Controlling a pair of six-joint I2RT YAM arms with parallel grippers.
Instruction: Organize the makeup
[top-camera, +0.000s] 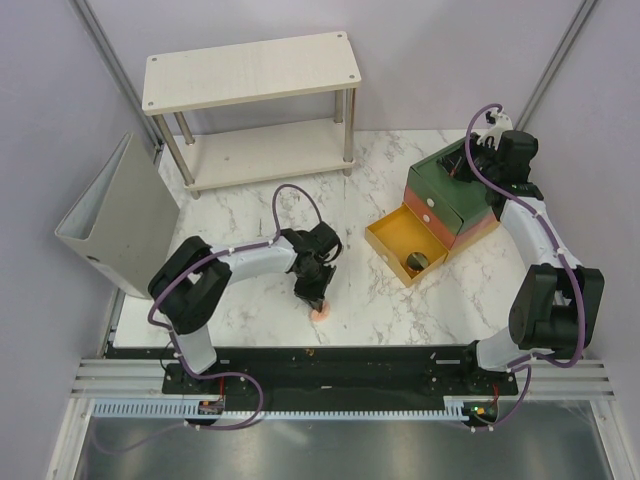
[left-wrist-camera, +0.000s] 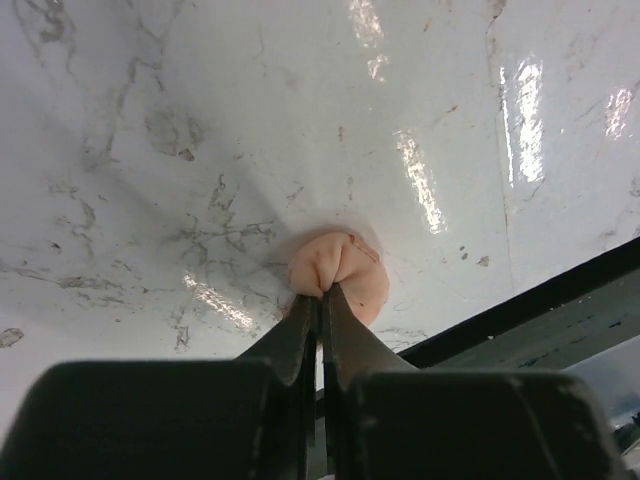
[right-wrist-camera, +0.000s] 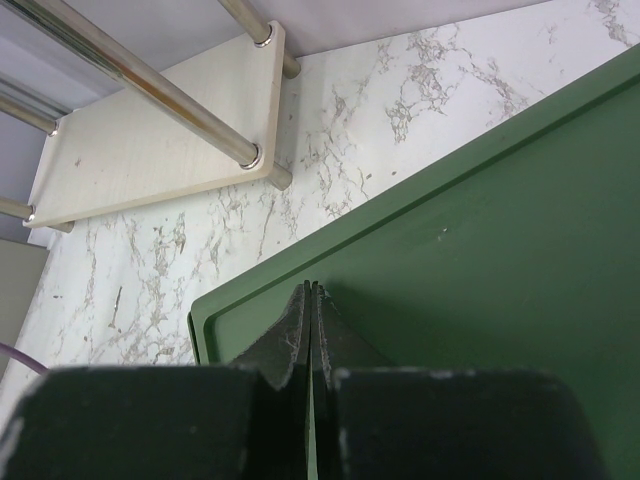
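A white marble-patterned desk (top-camera: 400, 310) is seen from above, with two black and white robot arms mounted at its near edge. The step in hand looks like the pick-up of one piece of makeup: a soft, peach-pink round disc (left-wrist-camera: 350, 270) that lies on the desk near the front middle, well apart from the other things. The left fingers (left-wrist-camera: 296, 335) are pinched together on the near edge of the disc, and its soft surface puckers into a fold where they bite, so the grip seems to hold only a small part of it. The left arm bends out to its own left at the elbow, then runs right across the desk, with the wrist tipped down onto the disc. To the right stands a drawer box with a green top (top-camera: 450, 180), a red middle layer and an open yellow drawer (top-camera: 385, 238); a small dark round item (top-camera: 418, 262) sits in the drawer, too small to identify. The next move probably calls for a gentle lift, then a carry to the right toward the open drawer, with care that the thin pinch does not slip. The right arm reaches up the right side and folds over the box, its right fingers (right-wrist-camera: 285, 340) pressed shut and holding nothing, just above the green top.
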